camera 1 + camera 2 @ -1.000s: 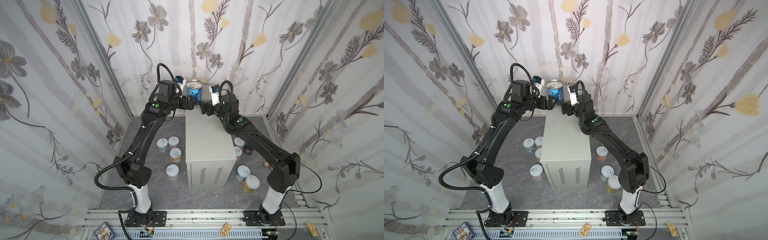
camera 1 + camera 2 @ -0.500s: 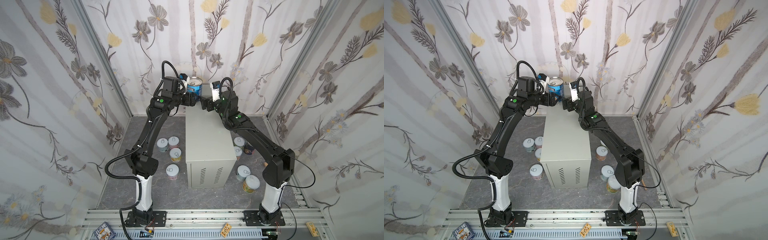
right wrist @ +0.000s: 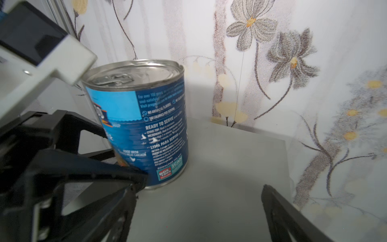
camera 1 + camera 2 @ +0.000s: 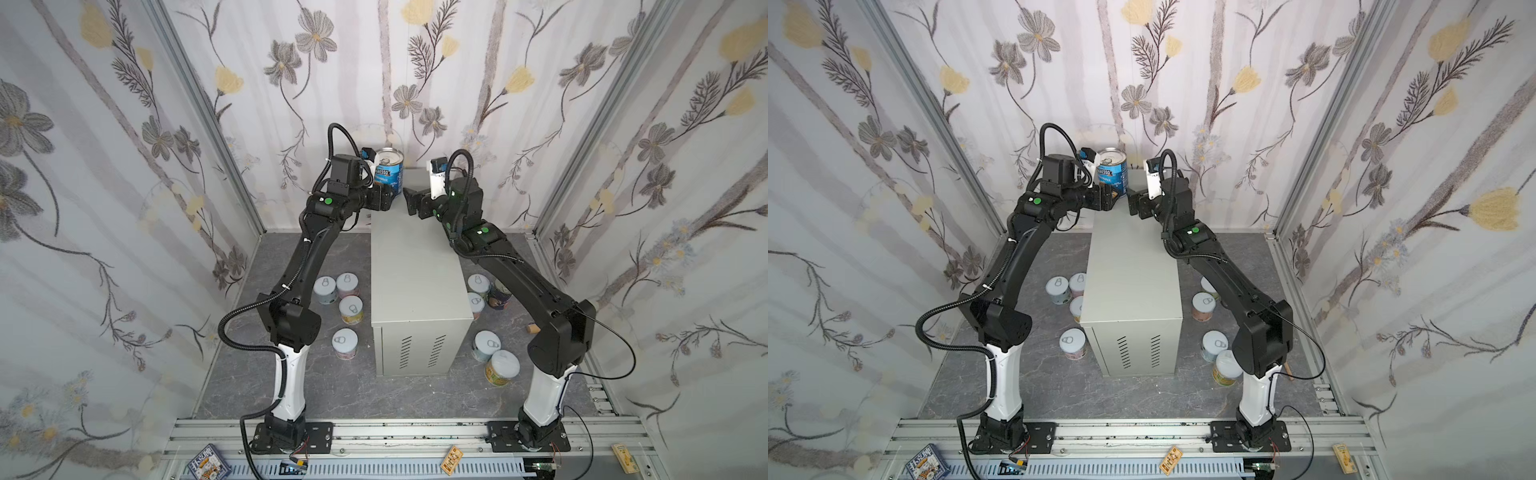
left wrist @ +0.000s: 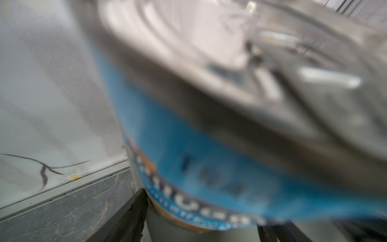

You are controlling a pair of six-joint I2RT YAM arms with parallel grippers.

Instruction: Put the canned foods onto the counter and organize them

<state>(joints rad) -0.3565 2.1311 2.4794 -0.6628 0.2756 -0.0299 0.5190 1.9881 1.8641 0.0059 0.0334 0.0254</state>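
Observation:
A blue Progresso can [image 4: 388,172] [image 4: 1113,171] stands upright at the far left corner of the counter [image 4: 415,270] [image 4: 1133,270]. My left gripper [image 4: 390,190] [image 5: 201,213] is shut on the can, which fills the left wrist view as a blur [image 5: 209,146]. Just right of the can [image 3: 146,125], my right gripper [image 4: 409,196] [image 3: 203,184] stands open over bare counter top [image 3: 219,167], one fingertip [image 3: 140,180] by the can's base. Several short white-lidded cans stand on the floor left [image 4: 345,343] and right [image 4: 486,345] of the counter, with a dark navy can [image 4: 498,297] on the right.
The counter stands close to the flowered back wall [image 4: 457,83], with flowered walls on both sides too. A small wooden piece [image 4: 532,329] lies on the floor at the right. Card packs [image 4: 203,467] [image 4: 453,459] lie on the front rail.
My left gripper has moved in from the can's left and its jaws have closed on the can. My right gripper's jaws have stayed open beside it.

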